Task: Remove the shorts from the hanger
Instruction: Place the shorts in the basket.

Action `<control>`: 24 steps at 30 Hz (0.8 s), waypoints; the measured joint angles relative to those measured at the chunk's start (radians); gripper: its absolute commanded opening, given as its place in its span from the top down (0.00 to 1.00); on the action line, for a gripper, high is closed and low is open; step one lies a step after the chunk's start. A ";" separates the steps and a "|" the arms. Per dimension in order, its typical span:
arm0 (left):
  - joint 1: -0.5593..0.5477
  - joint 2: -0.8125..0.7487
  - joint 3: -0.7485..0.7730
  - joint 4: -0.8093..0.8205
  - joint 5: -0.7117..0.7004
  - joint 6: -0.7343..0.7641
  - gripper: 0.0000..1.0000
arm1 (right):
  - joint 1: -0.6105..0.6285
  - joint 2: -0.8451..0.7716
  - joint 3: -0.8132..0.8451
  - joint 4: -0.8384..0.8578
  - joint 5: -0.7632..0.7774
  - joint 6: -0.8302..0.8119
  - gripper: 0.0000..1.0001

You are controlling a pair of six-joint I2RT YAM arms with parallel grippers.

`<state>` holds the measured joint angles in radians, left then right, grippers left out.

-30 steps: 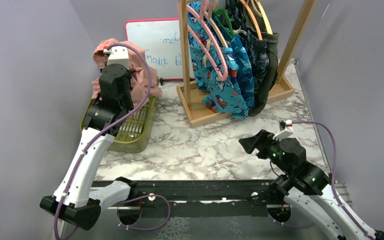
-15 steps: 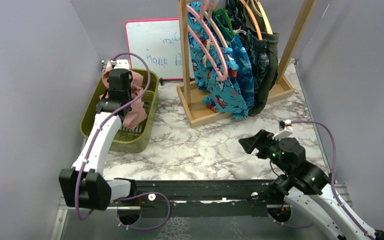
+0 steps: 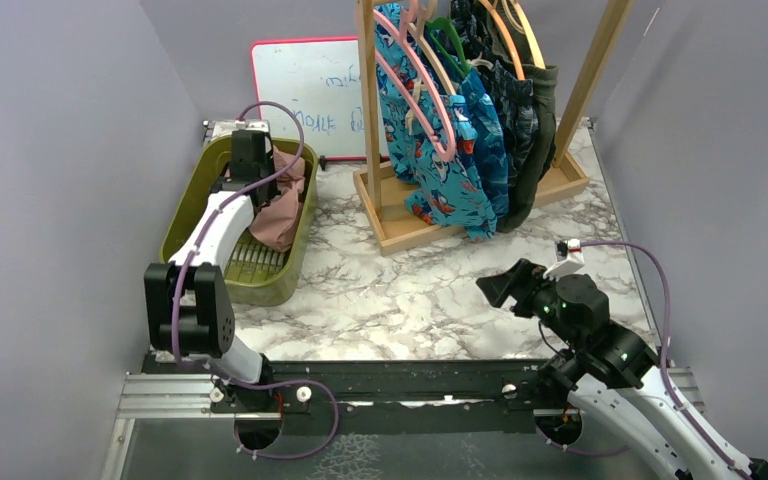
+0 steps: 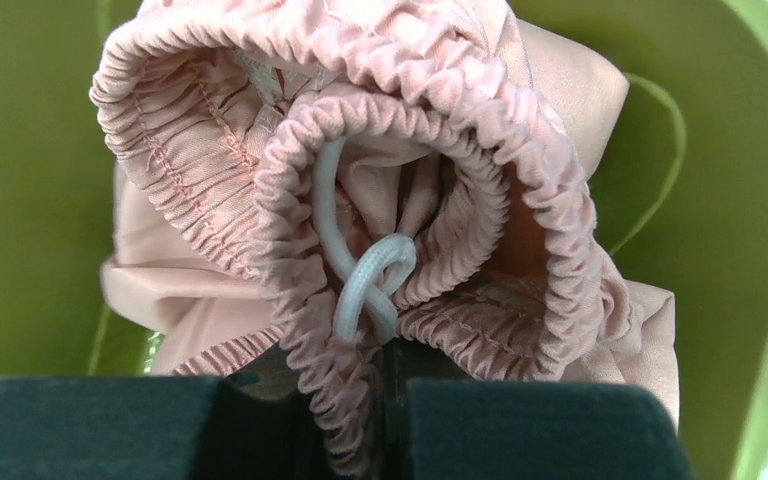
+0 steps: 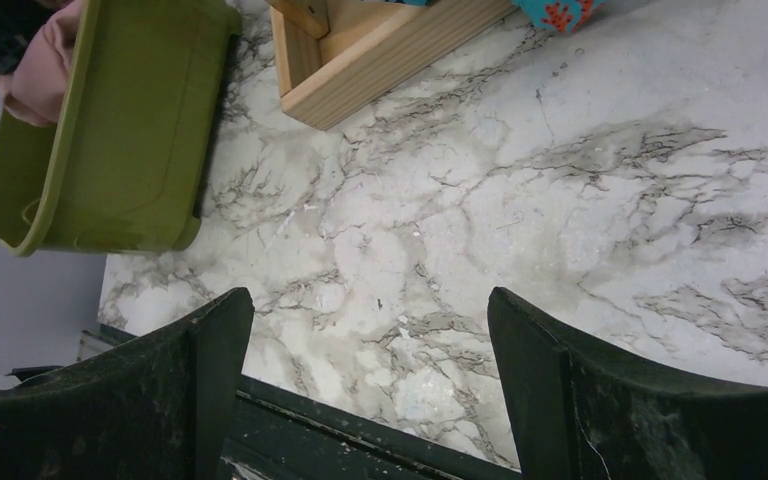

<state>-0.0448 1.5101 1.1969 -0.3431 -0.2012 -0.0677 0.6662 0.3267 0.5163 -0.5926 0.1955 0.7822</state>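
Note:
My left gripper [image 3: 260, 178] is shut on the elastic waistband of the dusty pink shorts [image 3: 282, 205] and holds them down inside the olive green basket [image 3: 186, 225]. In the left wrist view the pink waistband [image 4: 360, 260] with its white drawstring fills the frame between my closed fingers. The bright blue cartoon-print shorts [image 3: 440, 150] hang on a pink hanger [image 3: 420, 95] on the wooden rack [image 3: 460, 215]. Behind them hang blue leaf-print, dark navy and dark olive shorts [image 3: 540, 130]. My right gripper [image 3: 495, 285] is open and empty above the marble table.
A whiteboard [image 3: 305, 95] with a red frame leans on the back wall behind the basket. Grey walls close in left and right. The basket [image 5: 100, 130] and the rack's wooden base [image 5: 380, 50] show in the right wrist view, over marble tabletop [image 5: 480, 200].
My left arm has swung down and back, lowering the pink shorts from above the basket into it. The right arm has not moved.

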 measured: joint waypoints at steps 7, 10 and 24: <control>0.013 0.125 0.005 0.009 0.067 -0.018 0.39 | 0.000 0.002 0.000 0.000 0.000 -0.008 0.11; 0.013 0.152 0.013 -0.005 0.081 -0.018 0.21 | 0.000 0.002 0.000 0.000 0.000 -0.009 0.11; 0.019 -0.111 -0.090 0.085 0.073 -0.042 0.05 | 0.000 0.002 0.000 0.000 0.000 -0.009 0.11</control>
<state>-0.0254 1.3994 1.1072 -0.2577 -0.1284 -0.1097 0.6666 0.3283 0.5163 -0.5922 0.1951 0.7731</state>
